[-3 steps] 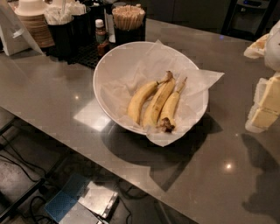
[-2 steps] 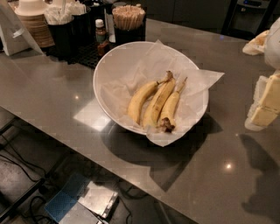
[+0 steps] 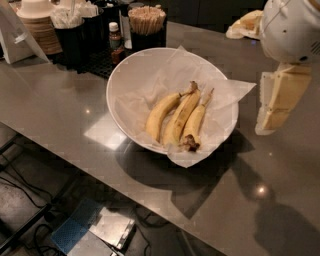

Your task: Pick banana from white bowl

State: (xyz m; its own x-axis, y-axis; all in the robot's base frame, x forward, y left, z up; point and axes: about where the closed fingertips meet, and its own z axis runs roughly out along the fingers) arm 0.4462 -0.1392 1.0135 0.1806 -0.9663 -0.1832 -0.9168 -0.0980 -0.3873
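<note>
Countertop takes up most of the view: grey, shiny, with a couple of light glints on it. On it sits the white bowl, big and deep, lined with crinkled white paper that sticks out past the rim on the right.

Robot's rounded white arm housing is up in the top right corner. The cream-coloured gripper hangs below it, pointing down, off to the right of the bowl and clear of the rim. It's wide open, and it's got nothing in it.

The banana lies in the bowl on the paper, middle of three, touching the curved smooth banana on its left and the slim banana with the mushy brown end on its right.

Behind the bowl there's a holder of wooden stir sticks and a small bottle.
</note>
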